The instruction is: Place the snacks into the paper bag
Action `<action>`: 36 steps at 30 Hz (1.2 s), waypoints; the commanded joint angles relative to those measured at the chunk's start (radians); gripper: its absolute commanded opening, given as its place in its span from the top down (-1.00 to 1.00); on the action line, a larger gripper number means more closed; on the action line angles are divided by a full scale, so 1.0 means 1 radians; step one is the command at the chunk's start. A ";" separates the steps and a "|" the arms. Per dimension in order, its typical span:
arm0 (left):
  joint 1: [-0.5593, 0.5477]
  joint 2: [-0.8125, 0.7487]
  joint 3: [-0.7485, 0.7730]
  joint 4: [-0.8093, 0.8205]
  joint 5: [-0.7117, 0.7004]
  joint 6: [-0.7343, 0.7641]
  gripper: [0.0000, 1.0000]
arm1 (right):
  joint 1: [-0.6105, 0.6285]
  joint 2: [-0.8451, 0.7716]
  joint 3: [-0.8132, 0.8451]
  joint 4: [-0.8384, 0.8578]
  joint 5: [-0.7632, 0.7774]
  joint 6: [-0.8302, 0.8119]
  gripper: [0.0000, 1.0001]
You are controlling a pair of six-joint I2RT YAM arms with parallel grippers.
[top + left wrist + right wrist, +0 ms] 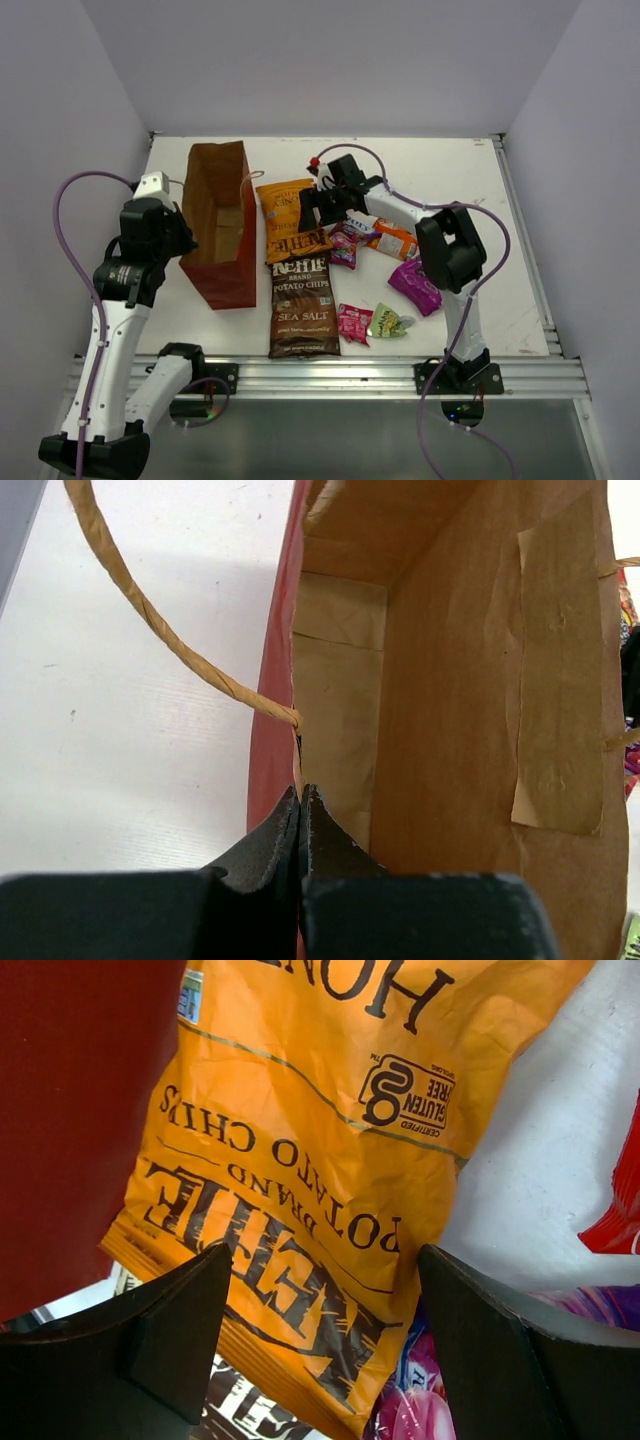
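Right claw (322,1260) wide open, hovering over orange Kettle bag (330,1140), nothing held. It lies flat, long axis near-to-far, logo end toward the arms and overlapping brown bag (303,305), just right of paper bag (225,285). Left claw (300,798) pinched shut on paper bag's rim by handle (150,620).

The left gripper (300,798) has both black fingers pressed together on the wall edge of the paper bag (450,700), directly below the anchor of the twine handle (170,640). Bag interior: tan, with a paper strip (558,680) stuck on the right wall. Outer face: red. The white table (120,760) lies to the left
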 commanded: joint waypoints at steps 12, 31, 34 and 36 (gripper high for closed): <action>-0.006 -0.024 -0.003 0.072 0.076 0.038 1.00 | 0.010 0.118 0.094 -0.069 0.134 -0.053 0.47; -0.006 -0.016 -0.024 0.099 0.083 0.040 1.00 | 0.039 -0.163 0.719 -0.405 0.430 -0.155 1.00; -0.006 -0.010 -0.018 0.099 0.083 0.046 1.00 | 0.070 -0.140 0.872 -0.402 0.448 -0.155 1.00; -0.006 -0.010 -0.018 0.103 0.085 0.046 1.00 | 0.091 -0.135 0.913 -0.359 0.436 -0.147 1.00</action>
